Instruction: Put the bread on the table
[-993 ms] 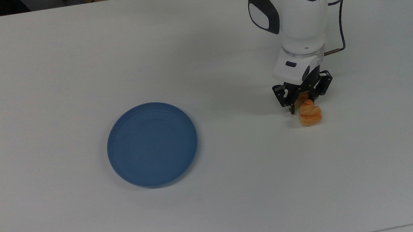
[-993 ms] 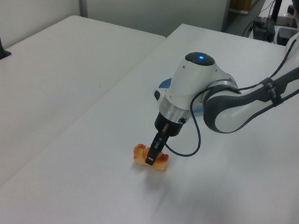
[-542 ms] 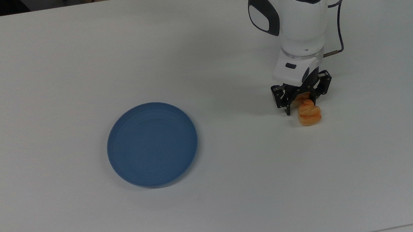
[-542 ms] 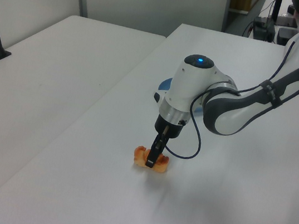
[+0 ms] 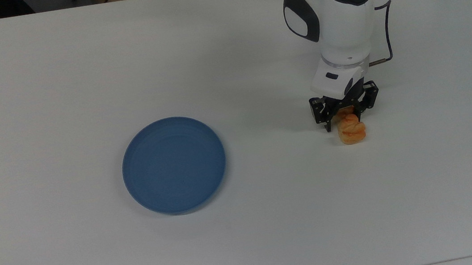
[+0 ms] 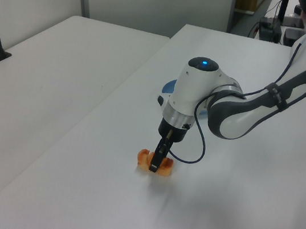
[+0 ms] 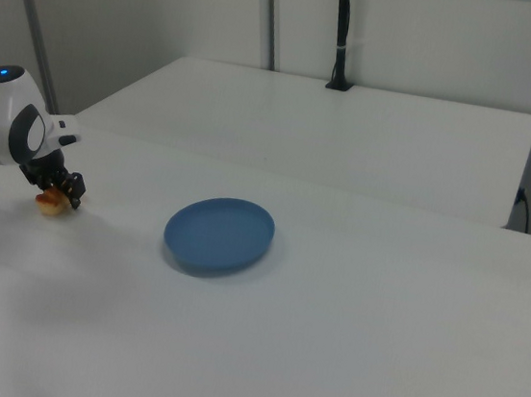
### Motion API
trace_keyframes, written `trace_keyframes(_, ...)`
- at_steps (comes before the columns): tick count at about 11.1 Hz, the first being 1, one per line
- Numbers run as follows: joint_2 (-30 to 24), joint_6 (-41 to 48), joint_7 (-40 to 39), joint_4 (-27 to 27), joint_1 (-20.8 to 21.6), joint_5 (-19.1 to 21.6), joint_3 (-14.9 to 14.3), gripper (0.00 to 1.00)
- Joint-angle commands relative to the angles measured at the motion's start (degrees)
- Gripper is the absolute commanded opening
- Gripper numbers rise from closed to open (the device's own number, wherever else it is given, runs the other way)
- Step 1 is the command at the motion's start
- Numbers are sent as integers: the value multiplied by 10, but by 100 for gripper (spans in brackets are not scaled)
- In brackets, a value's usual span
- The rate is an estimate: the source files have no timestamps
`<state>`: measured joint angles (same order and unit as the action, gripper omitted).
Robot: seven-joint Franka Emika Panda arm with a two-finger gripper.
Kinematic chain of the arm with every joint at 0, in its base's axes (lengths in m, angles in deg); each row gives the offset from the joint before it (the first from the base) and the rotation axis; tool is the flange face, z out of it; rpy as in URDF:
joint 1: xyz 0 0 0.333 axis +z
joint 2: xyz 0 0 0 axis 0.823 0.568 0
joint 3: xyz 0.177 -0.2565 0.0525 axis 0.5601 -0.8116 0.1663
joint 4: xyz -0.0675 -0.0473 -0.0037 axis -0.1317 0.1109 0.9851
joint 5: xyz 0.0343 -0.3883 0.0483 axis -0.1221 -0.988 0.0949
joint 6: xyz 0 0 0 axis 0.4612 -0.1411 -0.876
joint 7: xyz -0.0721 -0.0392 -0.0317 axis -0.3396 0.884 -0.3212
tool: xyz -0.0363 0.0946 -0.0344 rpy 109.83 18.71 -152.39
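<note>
While fingers (image 5: 344, 115) straddle it: one bread (image 5: 351, 131), one plate (image 5: 174, 165).

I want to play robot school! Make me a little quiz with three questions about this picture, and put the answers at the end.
1. True or false: the bread is lying on the blue plate.
2. What is the gripper doing? A) hanging high over the plate B) down at the bread, fingers on either side of it C) resting on the plate's rim
3. Fill in the gap: in the top view, the plate lies to the ____ of the bread.

Key
1. False. The bread is on the white table, well apart from the plate.
2. B. Whether the fingers are pressing on the bread cannot be told.
3. Left.
</note>
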<state>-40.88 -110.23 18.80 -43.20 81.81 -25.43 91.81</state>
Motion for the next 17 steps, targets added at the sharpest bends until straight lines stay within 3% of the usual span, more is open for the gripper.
trace_keyframes(1, -9, -13, 32, -8, 2, -3, 3, 73)
trace_keyframes(4, -47, -4, 35, -8, -7, 5, 5, 81)
trace_keyframes(6, -58, -4, 32, -8, -18, 8, 7, 100)
trace_keyframes(9, -168, 110, 29, -41, -67, 10, 9, 100)
trace_keyframes(11, -236, 271, -4, -40, -124, 20, 30, 100)
trace_keyframes(13, -298, 394, -70, -40, -213, 58, 42, 100)
trace_keyframes(15, -357, 437, -87, -62, -285, 57, 42, 100)
trace_keyframes(17, -370, 445, -136, -84, -324, 58, 35, 100)
